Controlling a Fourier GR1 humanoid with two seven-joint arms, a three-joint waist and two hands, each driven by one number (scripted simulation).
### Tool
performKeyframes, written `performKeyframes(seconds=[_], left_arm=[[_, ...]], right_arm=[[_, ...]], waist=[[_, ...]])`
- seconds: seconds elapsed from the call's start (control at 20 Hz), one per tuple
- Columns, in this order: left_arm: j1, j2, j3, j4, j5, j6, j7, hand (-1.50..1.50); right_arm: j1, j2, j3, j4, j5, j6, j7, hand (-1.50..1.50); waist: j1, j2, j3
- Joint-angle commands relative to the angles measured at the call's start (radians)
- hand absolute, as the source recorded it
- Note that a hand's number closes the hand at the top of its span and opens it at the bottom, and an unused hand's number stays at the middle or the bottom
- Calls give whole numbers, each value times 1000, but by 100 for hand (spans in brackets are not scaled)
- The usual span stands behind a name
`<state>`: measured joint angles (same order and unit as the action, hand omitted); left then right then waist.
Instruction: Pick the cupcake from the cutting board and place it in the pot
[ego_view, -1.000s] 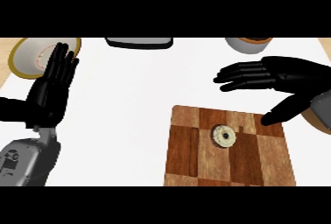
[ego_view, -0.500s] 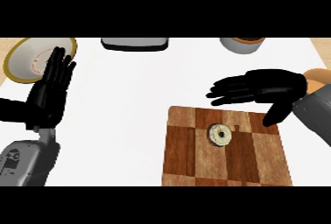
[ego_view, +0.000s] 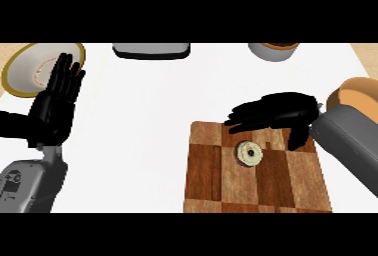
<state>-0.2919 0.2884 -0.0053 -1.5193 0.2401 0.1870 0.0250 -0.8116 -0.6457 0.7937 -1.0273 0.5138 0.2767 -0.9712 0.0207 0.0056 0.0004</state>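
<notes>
The cupcake (ego_view: 249, 152) stood upright on the board (ego_view: 255, 186), near its far end, seen from above as a small pale round with a dark middle. The board was brown checkered wood. The pot (ego_view: 275, 50) was well apart, at the far edge, only partly visible.

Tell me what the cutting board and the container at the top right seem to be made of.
Cutting board: wood by the look of it, with brown checkered blocks and visible grain, matte finish. Container at the top right: probably metal, with a plain grey smooth wall and a brown inside; only part of it shows, so that is uncertain.
</notes>
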Motion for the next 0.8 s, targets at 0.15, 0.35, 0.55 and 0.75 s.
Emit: performKeyframes(seconds=[0.15,0.35,0.55,0.75], left_arm=[[24,10,19,-24,6,-22,17,0],[19,-25,-1,-13,-52,17,-3,0],[38,-17,38,12,-21,-47,-34,0],[47,-61,1,-13,-74,8,-29,0]], right_arm=[[9,8,-24,6,-28,53,-179,-150],[-7,112,-21,111,59,-16,-122,-150],[17,132,-54,137,146,-52,-95,-150],[68,181,-27,103,180,-51,-40,-150]], waist=[[-9,-4,0],[-7,-3,0],[-12,-4,0],[-12,-5,0]])
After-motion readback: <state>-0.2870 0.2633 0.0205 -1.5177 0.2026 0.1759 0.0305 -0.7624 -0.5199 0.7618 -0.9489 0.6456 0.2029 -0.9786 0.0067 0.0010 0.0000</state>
